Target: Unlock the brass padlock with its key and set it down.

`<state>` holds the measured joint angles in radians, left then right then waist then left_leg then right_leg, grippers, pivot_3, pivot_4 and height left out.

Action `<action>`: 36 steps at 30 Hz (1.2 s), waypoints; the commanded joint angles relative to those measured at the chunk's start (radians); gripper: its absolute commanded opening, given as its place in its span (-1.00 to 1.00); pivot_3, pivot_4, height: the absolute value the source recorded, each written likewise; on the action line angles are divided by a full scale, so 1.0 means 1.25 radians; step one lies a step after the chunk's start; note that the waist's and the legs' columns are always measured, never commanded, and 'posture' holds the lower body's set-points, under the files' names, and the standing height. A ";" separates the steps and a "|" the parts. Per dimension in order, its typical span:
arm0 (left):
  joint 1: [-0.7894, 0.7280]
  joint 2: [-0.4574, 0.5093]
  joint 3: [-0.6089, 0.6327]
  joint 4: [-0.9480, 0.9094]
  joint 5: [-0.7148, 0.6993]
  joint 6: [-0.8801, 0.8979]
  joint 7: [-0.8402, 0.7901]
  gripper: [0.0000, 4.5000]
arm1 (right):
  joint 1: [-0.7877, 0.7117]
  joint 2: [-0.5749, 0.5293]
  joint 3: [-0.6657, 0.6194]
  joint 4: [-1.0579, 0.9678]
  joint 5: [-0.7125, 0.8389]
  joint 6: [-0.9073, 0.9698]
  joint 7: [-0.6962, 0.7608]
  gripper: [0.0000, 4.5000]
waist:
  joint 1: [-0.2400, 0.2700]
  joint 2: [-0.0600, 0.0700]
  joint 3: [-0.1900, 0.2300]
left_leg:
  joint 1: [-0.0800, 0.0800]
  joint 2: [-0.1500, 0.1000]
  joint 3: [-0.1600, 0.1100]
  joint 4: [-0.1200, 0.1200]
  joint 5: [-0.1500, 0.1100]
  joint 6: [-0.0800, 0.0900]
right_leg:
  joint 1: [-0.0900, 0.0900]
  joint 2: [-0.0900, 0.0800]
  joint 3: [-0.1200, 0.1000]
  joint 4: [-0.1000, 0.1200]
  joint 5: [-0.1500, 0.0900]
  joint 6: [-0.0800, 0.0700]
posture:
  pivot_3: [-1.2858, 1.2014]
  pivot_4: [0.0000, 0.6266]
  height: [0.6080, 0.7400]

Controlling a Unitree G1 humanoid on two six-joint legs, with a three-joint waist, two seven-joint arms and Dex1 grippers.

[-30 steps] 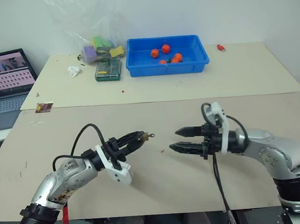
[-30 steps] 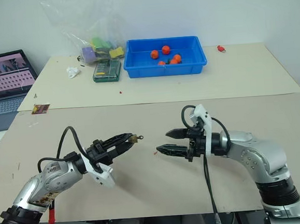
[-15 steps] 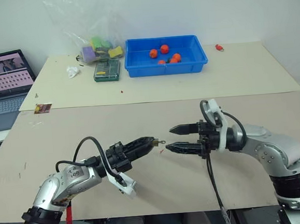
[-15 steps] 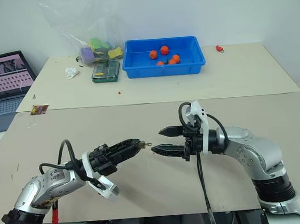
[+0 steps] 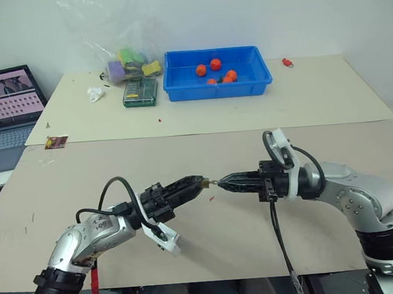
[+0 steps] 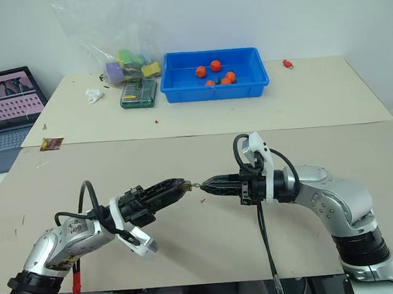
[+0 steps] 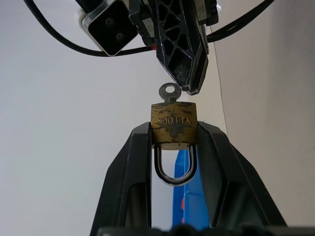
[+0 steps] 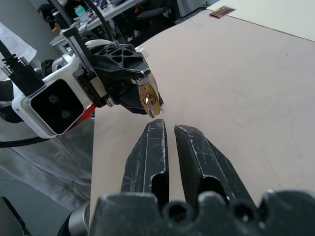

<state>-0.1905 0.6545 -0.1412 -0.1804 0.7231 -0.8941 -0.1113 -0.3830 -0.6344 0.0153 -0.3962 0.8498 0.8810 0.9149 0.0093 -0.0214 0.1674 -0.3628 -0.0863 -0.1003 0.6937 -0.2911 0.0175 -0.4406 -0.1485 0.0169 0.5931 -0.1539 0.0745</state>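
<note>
Midway above the near half of the beige tabletop point(image 5: 202, 126), both arms meet tip to tip, clear of the surface. Left tool point(image 7: 173, 142) pinches the small yellow-brass padlock point(image 7: 173, 129) by its sides between two black fingers point(image 7: 133, 162); the silvery U-shaped shackle point(image 7: 175, 172) points back toward the wrist and sits seated in the body. A small silvery key point(image 7: 170, 91) with a round bow sticks out of the padlock's far end.

Right tool point(image 8: 168, 135) comes in level from the opposite side, its black fingers point(image 8: 152, 147) drawn nearly together with a thin gap left between them. In the left wrist view its tip sits right at the key's bow; contact or grip on the key cannot be confirmed. In the right wrist view the padlock hangs just past the right fingertips.

Head views: padlock point(image 5: 204, 183) and key lie between the two tools, roughly centred across the tabletop, nearer the front edge than the back.

Back of the tabletop: blue plastic bin point(image 5: 178, 87) holding several small orange-red balls point(image 5: 202, 69). Beside it toward the back left corner, a dark green flat case point(image 5: 142, 91), a clear plastic bag point(image 5: 116, 37) of coloured items, a crumpled white scrap point(image 5: 96, 93). Small red object point(image 5: 286, 62) near the back right. Open laptop point(image 5: 6, 107) off the left edge.
</note>
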 commanded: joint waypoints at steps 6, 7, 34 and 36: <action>-0.014 -0.011 -0.002 -0.013 -0.019 0.008 -0.006 -0.64 | 0.002 -0.008 -0.020 -0.053 0.054 0.012 0.009 -0.63 | 0.000 0.000 0.000 | 0.000 0.000 0.000 0.000 0.000 0.000 | 0.000 0.000 0.000 0.000 0.000 0.000 | 0.03 -0.52 1.00; -0.013 -0.012 -0.001 -0.013 -0.021 0.009 -0.007 -0.64 | 0.004 -0.011 -0.020 -0.056 0.056 0.012 0.010 -0.51 | 0.000 0.000 0.000 | 0.000 0.000 0.000 0.000 0.000 0.000 | 0.000 0.000 0.000 0.000 0.000 0.000 | 0.03 -0.52 1.00; -0.015 -0.032 0.002 -0.015 -0.049 0.042 -0.037 -0.64 | 0.072 -0.047 -0.009 -0.125 -0.012 -0.113 0.069 0.11 | -0.001 0.000 0.000 | 0.000 0.000 0.000 0.000 0.000 0.000 | 0.000 0.000 0.000 0.000 0.000 0.000 | 0.03 -0.52 1.00; -0.014 -0.032 0.000 -0.015 -0.048 0.045 -0.037 -0.64 | 0.081 -0.058 -0.008 -0.117 -0.026 -0.126 0.084 0.11 | 0.001 0.000 0.000 | 0.000 0.000 0.000 0.000 0.000 0.000 | 0.001 0.000 0.000 0.000 0.000 0.001 | 0.03 -0.52 1.00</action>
<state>-0.1984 0.6175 -0.1535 -0.1801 0.6704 -0.8423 -0.1661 -0.2894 -0.6926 0.0192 -0.5224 0.8243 0.7613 0.9997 0.0101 -0.0215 0.1675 -0.3622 -0.0861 -0.1003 0.6939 -0.2911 0.0176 -0.4394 -0.1484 0.0167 0.5927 -0.1543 0.0752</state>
